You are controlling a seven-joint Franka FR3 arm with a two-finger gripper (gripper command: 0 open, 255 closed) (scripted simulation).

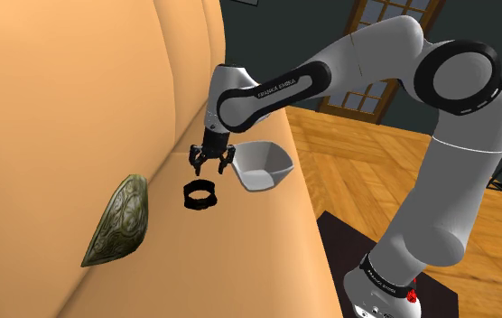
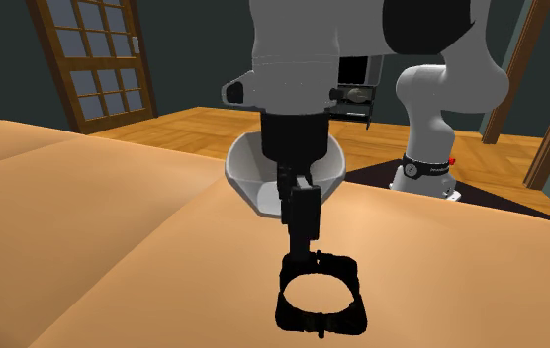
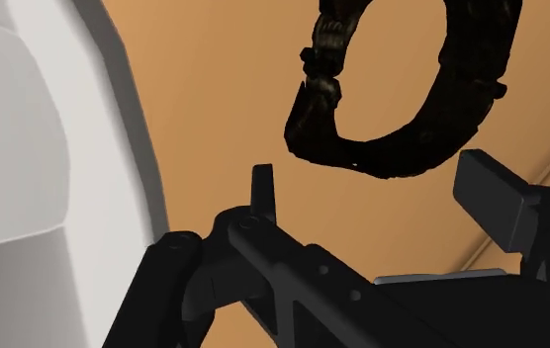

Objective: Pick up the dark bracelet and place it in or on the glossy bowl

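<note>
Black two-finger gripper [image 1: 211,168] hangs with fingers spread and empty, just above the dark, knobbly ring-shaped bracelet [image 2: 320,321], which lies flat on the tan padded cushion surface [image 1: 78,108]. The bracelet looks light and stiff, its band bumpy enough to resist slipping. The best hold is probably across one side of the ring, one finger inside the hole, though the soft cushion may yield under pressure. Just beside it sits the glossy white squarish bowl [image 1: 267,163], mouth up, nothing between them. Well apart lies a green-bronze patterned oval object [image 1: 118,221], clear of the path. Farther off is wooden floor [image 1: 376,154].
</note>
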